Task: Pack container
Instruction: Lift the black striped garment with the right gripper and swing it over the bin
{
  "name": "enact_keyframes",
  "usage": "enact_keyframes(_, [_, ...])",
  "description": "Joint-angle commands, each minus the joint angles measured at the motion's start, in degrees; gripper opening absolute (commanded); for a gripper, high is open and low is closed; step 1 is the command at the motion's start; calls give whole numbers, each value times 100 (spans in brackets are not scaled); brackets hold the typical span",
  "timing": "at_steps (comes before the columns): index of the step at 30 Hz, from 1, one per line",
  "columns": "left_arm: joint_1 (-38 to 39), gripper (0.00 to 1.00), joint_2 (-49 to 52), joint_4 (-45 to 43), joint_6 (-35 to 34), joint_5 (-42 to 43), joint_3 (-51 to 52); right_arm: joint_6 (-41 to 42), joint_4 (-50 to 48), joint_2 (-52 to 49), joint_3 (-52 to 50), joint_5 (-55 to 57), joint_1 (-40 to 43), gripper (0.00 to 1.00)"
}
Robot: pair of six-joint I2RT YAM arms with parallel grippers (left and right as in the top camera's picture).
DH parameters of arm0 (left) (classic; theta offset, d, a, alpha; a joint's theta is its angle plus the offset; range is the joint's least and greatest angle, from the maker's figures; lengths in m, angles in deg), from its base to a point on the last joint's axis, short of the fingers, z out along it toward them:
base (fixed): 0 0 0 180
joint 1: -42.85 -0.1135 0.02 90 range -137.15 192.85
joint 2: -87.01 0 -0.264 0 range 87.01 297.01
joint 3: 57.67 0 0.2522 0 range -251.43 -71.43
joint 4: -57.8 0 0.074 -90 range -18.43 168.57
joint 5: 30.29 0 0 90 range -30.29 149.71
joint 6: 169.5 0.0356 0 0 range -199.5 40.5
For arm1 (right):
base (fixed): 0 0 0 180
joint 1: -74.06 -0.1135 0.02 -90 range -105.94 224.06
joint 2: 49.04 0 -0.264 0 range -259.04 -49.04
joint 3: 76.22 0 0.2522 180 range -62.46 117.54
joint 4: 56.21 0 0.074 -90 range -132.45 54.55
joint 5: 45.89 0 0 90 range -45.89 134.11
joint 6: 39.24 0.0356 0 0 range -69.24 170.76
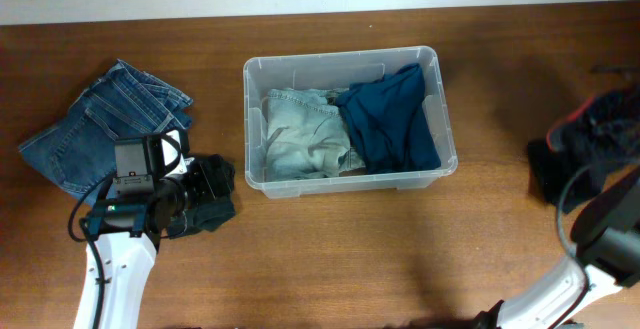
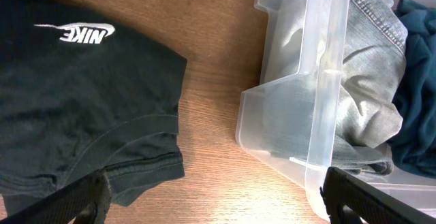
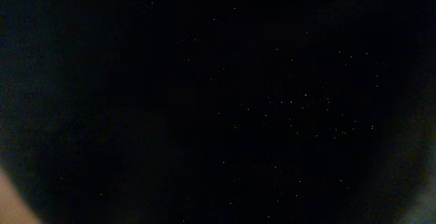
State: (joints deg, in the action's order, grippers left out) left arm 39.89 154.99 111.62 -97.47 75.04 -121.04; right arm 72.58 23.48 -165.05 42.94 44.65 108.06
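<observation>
The clear plastic container (image 1: 340,62) stands mid-table and holds a pale denim garment (image 1: 295,134) and a dark teal garment (image 1: 390,119). Its near corner shows in the left wrist view (image 2: 320,101). My left gripper (image 2: 218,200) is open and empty, low over the wood between a black Nike shirt (image 2: 75,101) and the container's wall. In the overhead view it (image 1: 205,184) sits left of the container. My right arm reaches into a dark clothing pile (image 1: 600,129) at the far right. Its fingers are hidden, and the right wrist view is black.
Folded blue jeans (image 1: 100,124) lie at the far left, behind the left arm. The black shirt (image 1: 210,214) lies bunched under the left wrist. Bare wood runs along the front of the container.
</observation>
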Motion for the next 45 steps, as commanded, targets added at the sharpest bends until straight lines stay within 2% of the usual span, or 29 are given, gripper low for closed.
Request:
enact_keyframes(1, [20, 99, -9, -9, 92, -37, -24, -195, 79, 848, 262, -28, -535, 4])
enact_keyframes(6, [20, 99, -9, -9, 92, -37, -24, -127, 70, 1550, 271, -208, -1167, 4])
enact_keyframes(9, [20, 99, -9, -9, 92, -37, -24, -413, 52, 1825, 446, -713, -1491, 4])
enact_keyframes(18, [20, 99, -9, -9, 92, -37, -24, -1266, 487, 2074, 2028, -2704, -2894, 4])
enact_keyframes(21, [20, 99, -9, -9, 92, -37, -24, -1279, 426, 2074, 2168, -2820, -3357, 4])
enact_keyframes(29, [20, 99, -9, -9, 92, -37, -24, -1561, 313, 1775, 2162, -3322, -4249, 4])
enact_keyframes(35, [20, 99, -9, -9, 92, -37, -24, -1585, -188, 1394, 2162, -3987, -4798, 4])
enact_keyframes(45, [20, 99, -9, -9, 92, -37, -24, -1582, -649, 758, 2162, -3998, -5510, 4])
